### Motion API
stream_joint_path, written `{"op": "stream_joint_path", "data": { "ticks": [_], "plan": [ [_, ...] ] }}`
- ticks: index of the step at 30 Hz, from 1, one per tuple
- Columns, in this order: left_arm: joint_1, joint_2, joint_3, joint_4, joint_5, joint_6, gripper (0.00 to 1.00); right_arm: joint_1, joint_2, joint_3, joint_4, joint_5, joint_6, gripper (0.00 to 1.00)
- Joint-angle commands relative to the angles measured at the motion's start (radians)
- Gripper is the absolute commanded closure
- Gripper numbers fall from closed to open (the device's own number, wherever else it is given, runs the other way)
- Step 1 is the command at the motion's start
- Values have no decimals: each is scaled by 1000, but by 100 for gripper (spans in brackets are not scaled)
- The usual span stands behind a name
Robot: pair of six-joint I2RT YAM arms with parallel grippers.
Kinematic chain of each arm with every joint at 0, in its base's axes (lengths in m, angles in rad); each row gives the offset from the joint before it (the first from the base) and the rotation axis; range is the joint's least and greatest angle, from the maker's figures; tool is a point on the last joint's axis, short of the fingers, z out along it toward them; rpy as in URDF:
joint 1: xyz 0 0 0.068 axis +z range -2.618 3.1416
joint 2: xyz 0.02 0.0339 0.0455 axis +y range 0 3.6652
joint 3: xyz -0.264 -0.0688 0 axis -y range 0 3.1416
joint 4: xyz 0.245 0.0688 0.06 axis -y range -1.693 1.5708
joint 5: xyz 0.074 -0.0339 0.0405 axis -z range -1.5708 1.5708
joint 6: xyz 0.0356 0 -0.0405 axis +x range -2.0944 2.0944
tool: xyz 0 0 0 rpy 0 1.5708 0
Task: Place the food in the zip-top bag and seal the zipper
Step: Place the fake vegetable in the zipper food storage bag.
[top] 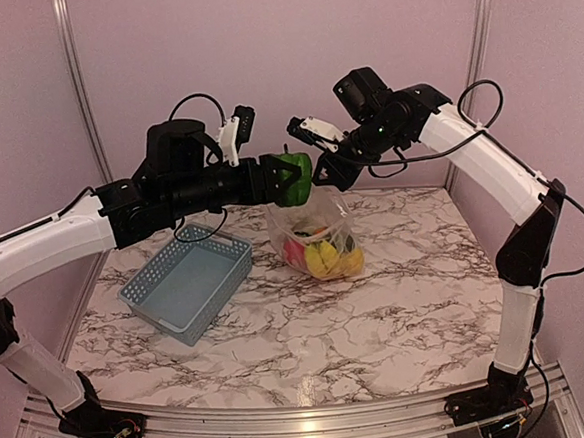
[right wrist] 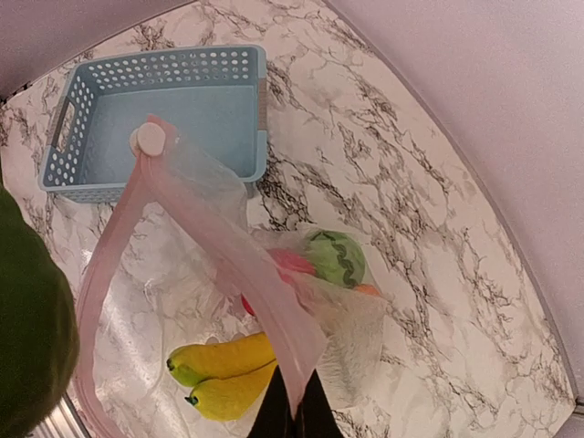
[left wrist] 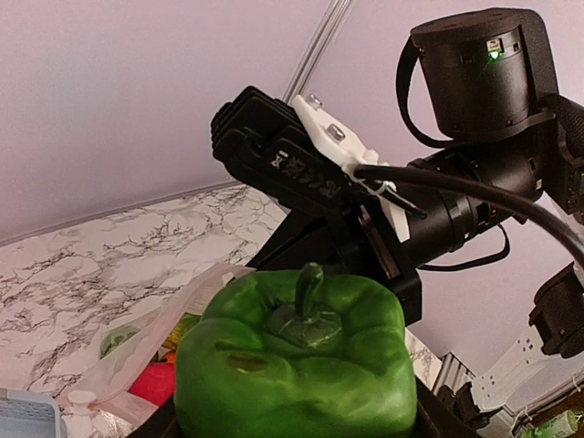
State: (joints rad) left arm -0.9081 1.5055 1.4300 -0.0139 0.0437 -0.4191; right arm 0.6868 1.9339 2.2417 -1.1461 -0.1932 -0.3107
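Top external view puts the job well along but unfinished; banana [right wrist: 224,365], striped melon [right wrist: 334,258] and a red piece already lie in the bag [top: 318,232], which hangs below the right gripper [top: 326,172] with its bottom resting on the table [top: 380,323]; the basket [top: 186,277] sits below the left forearm. One green pepper [top: 294,169] is not yet in; after that, by my judgement, only sealing the zipper [right wrist: 219,246] remains, since the pink strip stands parted in a wide loop.

Left gripper is clamped on the pepper, jaws spread fairly wide around its body, holding it just beside the right gripper and above the bag's mouth; right gripper is pinched fully closed on the zipper strip, lifting that edge so the mouth gapes toward the left gripper.
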Motion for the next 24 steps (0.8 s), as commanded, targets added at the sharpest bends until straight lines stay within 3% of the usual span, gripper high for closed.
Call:
{"op": "stream_joint_path", "data": {
  "ticks": [1, 6, 16, 24],
  "plan": [
    [-26, 71, -5, 44, -70, 37, 54, -1, 11, 50, 7, -6, 15, 100],
    [-46, 110, -1, 18, -193, 21, 55, -1, -1, 39, 13, 37, 15, 100],
    [-44, 227, 83, -96, -287, -87, 57, -1, -11, 38, 41, 121, 50, 100],
    [-44, 401, 320, -254, -267, -194, 57, -1, -25, 29, 39, 105, 58, 100]
  ]
}}
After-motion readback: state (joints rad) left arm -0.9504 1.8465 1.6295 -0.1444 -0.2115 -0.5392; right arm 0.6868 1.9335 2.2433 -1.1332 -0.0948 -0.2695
